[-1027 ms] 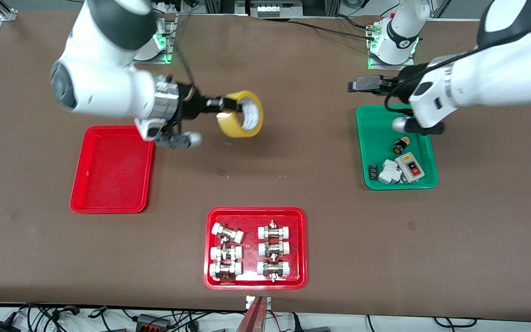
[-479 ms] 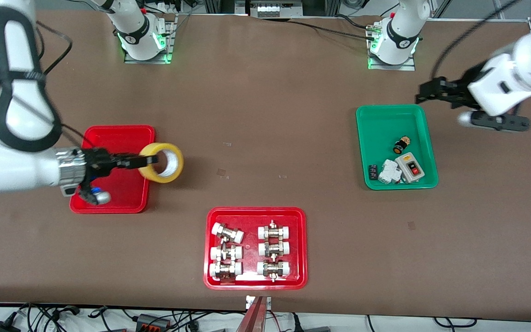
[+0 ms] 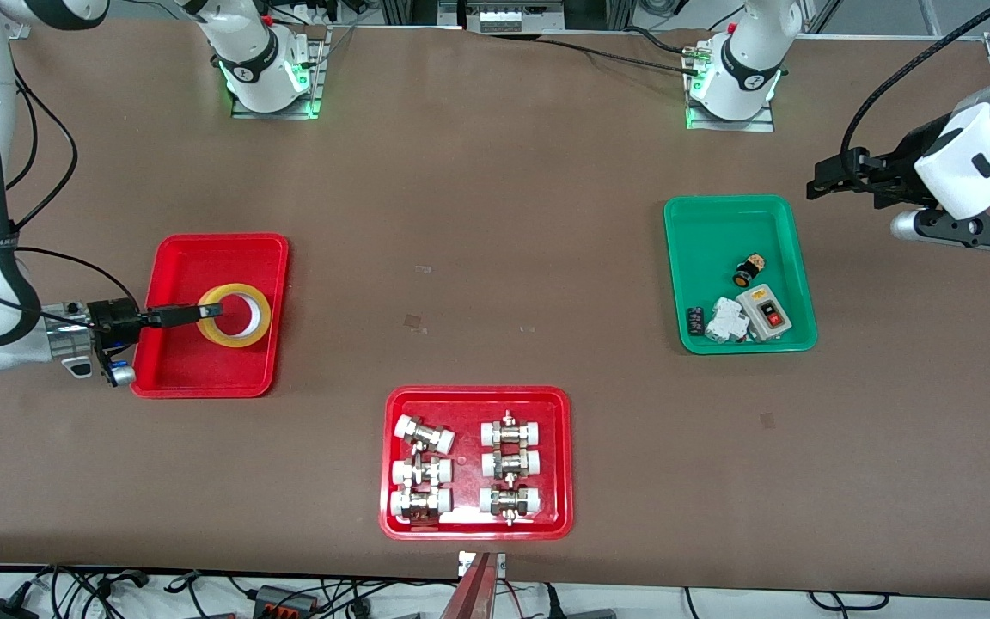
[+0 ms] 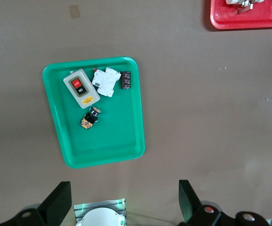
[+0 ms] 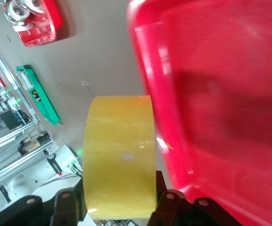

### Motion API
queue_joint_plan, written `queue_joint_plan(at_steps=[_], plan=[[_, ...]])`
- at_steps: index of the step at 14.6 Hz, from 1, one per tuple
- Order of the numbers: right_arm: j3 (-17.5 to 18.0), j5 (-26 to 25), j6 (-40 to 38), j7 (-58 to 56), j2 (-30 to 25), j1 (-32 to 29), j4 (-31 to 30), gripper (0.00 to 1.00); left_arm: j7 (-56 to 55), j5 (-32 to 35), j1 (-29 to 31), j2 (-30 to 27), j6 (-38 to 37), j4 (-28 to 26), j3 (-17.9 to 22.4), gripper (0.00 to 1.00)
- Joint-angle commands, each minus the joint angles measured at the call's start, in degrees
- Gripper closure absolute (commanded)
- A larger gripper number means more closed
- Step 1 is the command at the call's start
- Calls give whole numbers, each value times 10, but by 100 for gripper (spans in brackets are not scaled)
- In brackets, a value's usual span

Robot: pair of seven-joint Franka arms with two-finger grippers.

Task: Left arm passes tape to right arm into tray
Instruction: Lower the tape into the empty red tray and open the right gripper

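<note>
Right hand: the right hand is clamped on the wall of the tape, reaching in over the red tray's rim from the bench edge at the right arm's end.
Tape: the roll hangs low over the plain red tray, its opening facing mostly up; whether it touches the floor yet I cannot tell.
Key relation: the tape sits straight out from the fingertips, along the hand's line, over the tray's inner half nearest the bench middle; by my reading the next move is simply to part the fingers and let it drop.
Right wrist view: the yellow roll shows gripped between the dark fingers, with the red tray right beside it.
Plain red tray: nothing else in it that I can make out.
Fittings tray: the second red tray, near the bench's front edge, holds six metal fittings in two columns.
Green tray: the green tray carries a switch box, a white breaker, a small black part and a push button.
Left hand: the left hand waits with fingers wide apart and empty, over bare bench beside the green tray, at the left arm's end.
</note>
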Motion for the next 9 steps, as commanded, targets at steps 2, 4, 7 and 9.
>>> queue_joint_plan(at_steps=[2,4,7,9], plan=[[13,-5,-13,-72,28,-36,12,77,14,14,10,-4,-3,6,15,0],[13,-9,-13,-91,40,-45,13,77,13,14,-26,-5,-2,5,71,0],[13,-8,-11,-120,52,-50,13,77,14,20,-57,-21,-1,-2,113,0],[13,-9,-11,-127,57,-50,13,69,13,61,-83,-38,-1,-13,114,0]])
